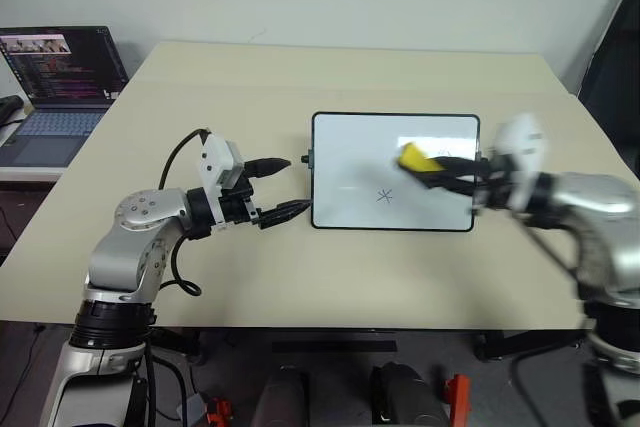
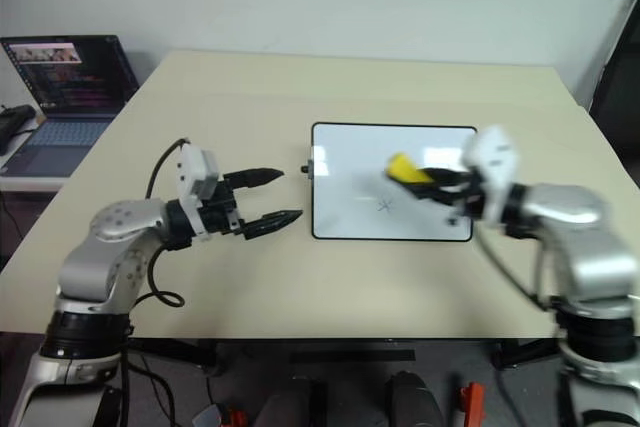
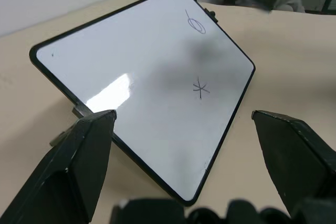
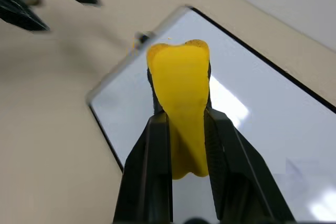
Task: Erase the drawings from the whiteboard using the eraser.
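Your right gripper (image 1: 440, 172) is the one that matters: its fingers are pinched narrow on the eraser (image 1: 415, 158), whose yellow end sticks out past the tips toward 9 o'clock in the head view. It sits over the right half of the whiteboard (image 1: 350, 147), which lies flat on the table (image 1: 250, 77) with its long side running 3 to 9 o'clock. The eraser is well above the surface, not touching it.

From the eraser, the star (image 1: 385, 195) lies near, at about 7 o'clock, in the board's lower middle. The oval scribble (image 3: 196, 24) sits toward the board's far right corner, close to your right gripper. The right arm is much the nearer to both marks, so I'd judge your coming stroke runs down-left to the star.

Your left gripper (image 1: 285, 187) waits just off the board's left edge, at 9 o'clock from it, fingers spread wide and holding nothing.
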`<state>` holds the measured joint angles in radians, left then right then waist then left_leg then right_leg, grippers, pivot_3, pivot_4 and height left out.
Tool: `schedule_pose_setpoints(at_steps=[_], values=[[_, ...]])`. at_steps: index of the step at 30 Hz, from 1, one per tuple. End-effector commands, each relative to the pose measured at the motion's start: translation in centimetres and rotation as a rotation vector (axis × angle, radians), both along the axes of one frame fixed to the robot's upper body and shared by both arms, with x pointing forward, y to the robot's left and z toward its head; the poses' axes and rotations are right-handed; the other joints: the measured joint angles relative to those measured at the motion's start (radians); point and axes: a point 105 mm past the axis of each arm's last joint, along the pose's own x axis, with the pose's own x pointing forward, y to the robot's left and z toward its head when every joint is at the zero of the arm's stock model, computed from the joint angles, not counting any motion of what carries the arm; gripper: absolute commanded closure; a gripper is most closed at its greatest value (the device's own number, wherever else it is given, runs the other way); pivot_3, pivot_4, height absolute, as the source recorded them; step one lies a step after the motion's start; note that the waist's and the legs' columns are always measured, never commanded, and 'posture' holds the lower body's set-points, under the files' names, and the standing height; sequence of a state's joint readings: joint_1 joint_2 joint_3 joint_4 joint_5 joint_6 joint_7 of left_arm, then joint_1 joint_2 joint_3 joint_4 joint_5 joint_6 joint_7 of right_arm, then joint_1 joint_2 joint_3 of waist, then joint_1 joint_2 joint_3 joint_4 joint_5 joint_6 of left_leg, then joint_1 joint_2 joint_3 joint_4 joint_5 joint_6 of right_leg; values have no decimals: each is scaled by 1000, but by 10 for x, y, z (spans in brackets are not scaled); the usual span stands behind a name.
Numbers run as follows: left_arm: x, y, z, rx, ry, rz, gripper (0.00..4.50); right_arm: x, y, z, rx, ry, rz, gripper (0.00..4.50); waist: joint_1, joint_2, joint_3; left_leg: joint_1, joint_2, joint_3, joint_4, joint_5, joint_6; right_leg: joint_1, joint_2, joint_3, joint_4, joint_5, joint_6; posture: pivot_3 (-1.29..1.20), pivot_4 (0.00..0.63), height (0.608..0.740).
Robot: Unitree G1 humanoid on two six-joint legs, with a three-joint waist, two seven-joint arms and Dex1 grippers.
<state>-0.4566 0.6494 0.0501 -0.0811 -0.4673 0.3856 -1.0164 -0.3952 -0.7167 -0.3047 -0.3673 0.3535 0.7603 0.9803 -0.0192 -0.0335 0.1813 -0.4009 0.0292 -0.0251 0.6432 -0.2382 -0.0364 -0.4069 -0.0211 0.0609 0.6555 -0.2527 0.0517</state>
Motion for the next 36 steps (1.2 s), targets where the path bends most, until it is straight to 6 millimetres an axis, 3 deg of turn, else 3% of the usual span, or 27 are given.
schedule_pose_setpoints(at_steps=[1,4,7,10,24,36], values=[[-1,-6,16,1,-48,-40,0,-9,-32,3,5,-5,-64,3985,-12,0,0,0,0,0,0,0,0,0,1,1,0,0,0,0,150,740],[4,-1,12,47,-40,-31,0,-16,-62,-7,-66,32,-142,3985,-16,1,1,1,0,1,-1,0,1,-1,1,2,1,-1,0,0,150,740],[4,0,20,49,-62,-33,0,-19,-73,-8,-89,34,-156,3985,-26,1,1,2,0,2,-1,-1,1,-1,1,3,2,-2,1,0,150,740],[3,-2,28,33,-83,-41,0,-17,-71,-4,-86,26,-136,3990,-27,1,1,2,0,2,0,-1,1,-1,1,3,2,-3,4,0,150,740],[0,0,16,69,-60,-21,0,-5,-70,-16,-65,44,-110,4144,-23,1,1,1,0,2,1,-1,1,0,1,3,2,-2,3,0,150,740],[-2,1,8,84,-31,-14,0,-6,-37,-13,-114,24,-13,4167,-21,2,1,1,0,2,1,-1,1,0,1,3,3,-2,3,0,150,740]])
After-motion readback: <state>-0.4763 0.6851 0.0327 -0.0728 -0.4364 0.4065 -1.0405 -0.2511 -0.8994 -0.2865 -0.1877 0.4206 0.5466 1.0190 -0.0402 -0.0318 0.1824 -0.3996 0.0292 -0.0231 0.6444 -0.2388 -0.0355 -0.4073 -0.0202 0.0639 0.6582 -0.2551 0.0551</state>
